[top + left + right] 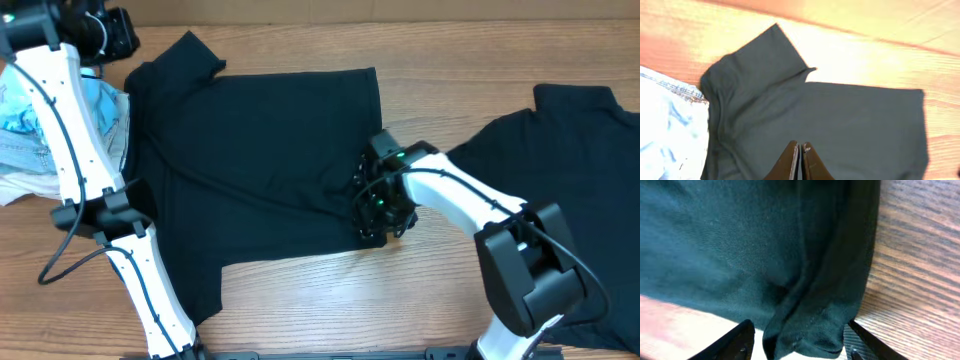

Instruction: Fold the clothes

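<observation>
Shirt (pixel 270 150): centre of table (pixel 450 40).
Second shirt (pixel 570 140): right of it, apart.
Cloth pile (pixel 35 135): left, against shirt.
Right gripper (pixel 383 205): at shirt's right edge.

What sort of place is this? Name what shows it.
Probably a robotics lab bench set up for laundry folding: a wood-grain table, white left arm and right arm, and black T-shirts laid out beside a heap of pale clothes.

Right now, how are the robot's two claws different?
The left gripper is pinched shut with nothing in it; the right gripper stands open. The left gripper is near a sleeve of the black T-shirt; the right gripper straddles a bunched fold at its opposite edge. Both have two dark fingers.
</observation>
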Controlling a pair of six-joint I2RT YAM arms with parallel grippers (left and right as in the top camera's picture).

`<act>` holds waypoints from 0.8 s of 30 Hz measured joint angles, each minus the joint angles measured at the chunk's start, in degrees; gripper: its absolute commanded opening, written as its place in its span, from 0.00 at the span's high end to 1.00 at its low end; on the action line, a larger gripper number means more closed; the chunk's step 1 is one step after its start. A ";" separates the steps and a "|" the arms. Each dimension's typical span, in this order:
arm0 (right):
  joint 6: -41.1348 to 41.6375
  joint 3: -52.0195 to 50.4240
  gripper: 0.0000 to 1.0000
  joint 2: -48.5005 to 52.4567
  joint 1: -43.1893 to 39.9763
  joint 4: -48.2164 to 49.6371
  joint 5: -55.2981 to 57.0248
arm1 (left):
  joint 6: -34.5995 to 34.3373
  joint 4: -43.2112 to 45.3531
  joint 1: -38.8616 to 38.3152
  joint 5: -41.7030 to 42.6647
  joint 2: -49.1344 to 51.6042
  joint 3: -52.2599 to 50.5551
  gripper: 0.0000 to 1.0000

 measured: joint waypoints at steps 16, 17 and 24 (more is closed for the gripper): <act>13.07 1.51 0.94 0.00 -0.74 -13.86 14.69 | 2.60 -4.46 -1.57 1.16 -12.66 0.83 0.88; 15.41 2.25 0.91 0.00 -2.05 -17.77 16.52 | 2.89 -4.48 -1.57 1.18 -13.75 0.85 0.87; 22.40 2.75 0.54 0.00 -9.53 -25.24 20.17 | 3.04 -4.48 -2.93 1.16 -16.44 0.90 0.85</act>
